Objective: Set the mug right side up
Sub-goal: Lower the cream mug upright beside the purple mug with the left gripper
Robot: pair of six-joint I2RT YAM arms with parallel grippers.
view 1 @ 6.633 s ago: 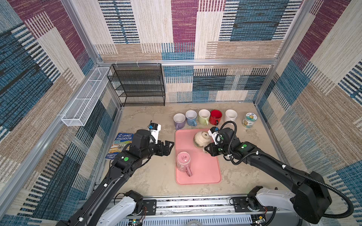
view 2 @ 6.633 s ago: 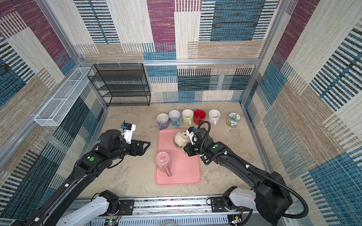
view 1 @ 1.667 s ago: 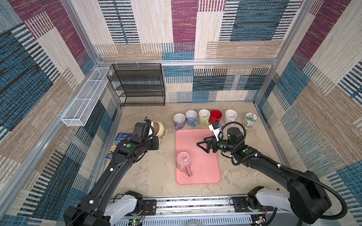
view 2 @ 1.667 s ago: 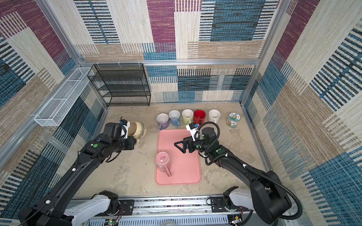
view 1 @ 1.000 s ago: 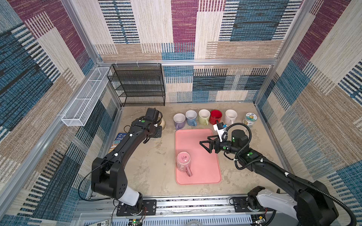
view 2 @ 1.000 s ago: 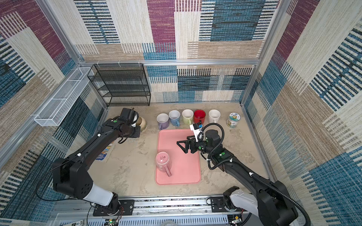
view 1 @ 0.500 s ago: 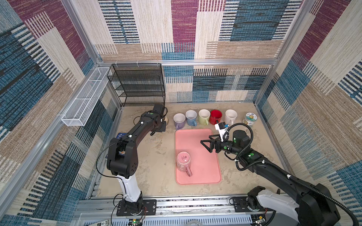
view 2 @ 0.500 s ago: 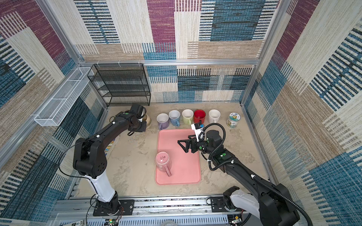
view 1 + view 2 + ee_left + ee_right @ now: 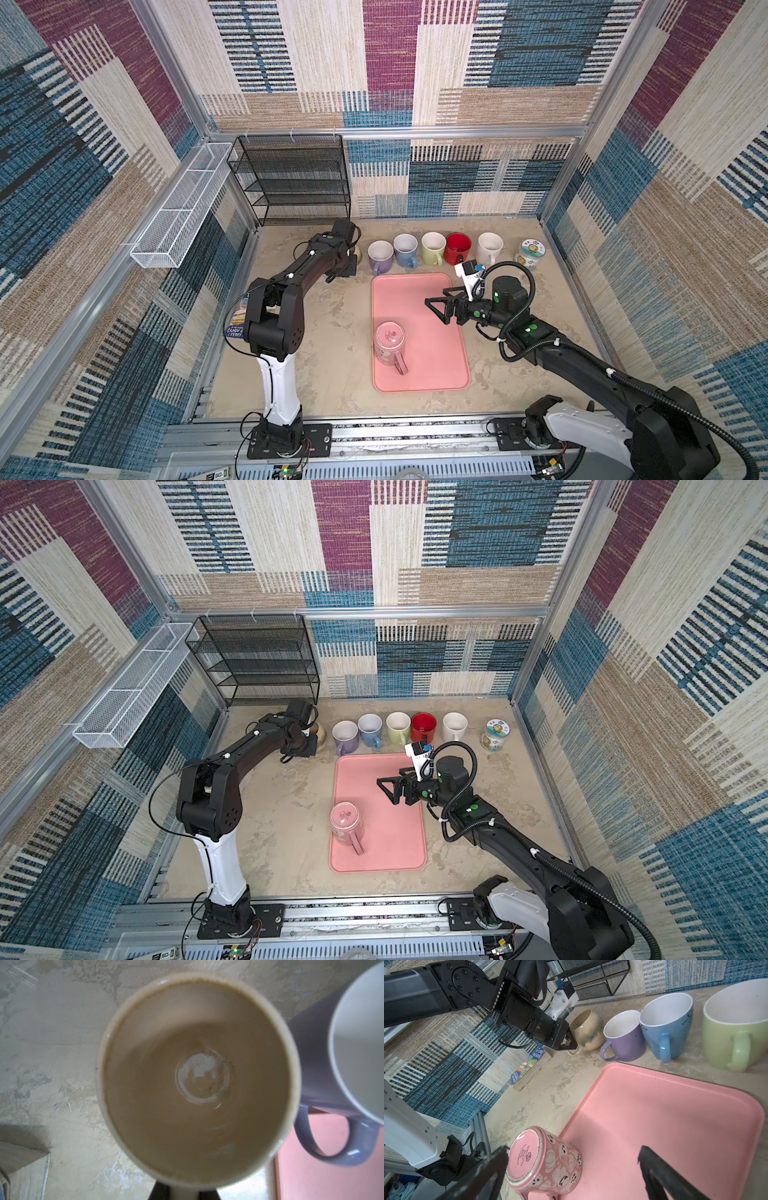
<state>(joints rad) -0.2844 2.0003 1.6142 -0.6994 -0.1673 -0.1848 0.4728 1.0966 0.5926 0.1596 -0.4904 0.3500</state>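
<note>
- Beige glazed mug (image 9: 586,1030) stands mouth up at the left end of the row of mugs along the back wall, just beside the purple mug (image 9: 623,1039). Whether its base fully rests on the table cannot be told.
- The left wrist view looks straight down into the beige mug (image 9: 197,1076); the inside is empty and its handle runs out between the dark fingers at the picture's edge.
- The left gripper (image 9: 569,1043) is clamped on that handle, jaws nearly together, with the arm stretched far towards the back of the table.
- In both top views the arm hides most of this mug (image 9: 360,254); only a sliver shows (image 9: 320,731).
- The right gripper (image 9: 436,309) hovers over the pink tray (image 9: 419,299) with its jaws spread wide and nothing between them.
- A pink mug (image 9: 390,343) with pumpkin and ghost prints sits upside down on the tray's near left part, base up and handle pointing to the front edge.
- Right of the purple mug stand a blue mug (image 9: 405,249), a green mug (image 9: 432,247), a red mug (image 9: 458,248) and a white mug (image 9: 489,248), all mouth up, then a small jar (image 9: 528,252).
- A book (image 9: 529,1068) lies by the left wall, and a black wire rack (image 9: 295,183) stands in the back left corner.
</note>
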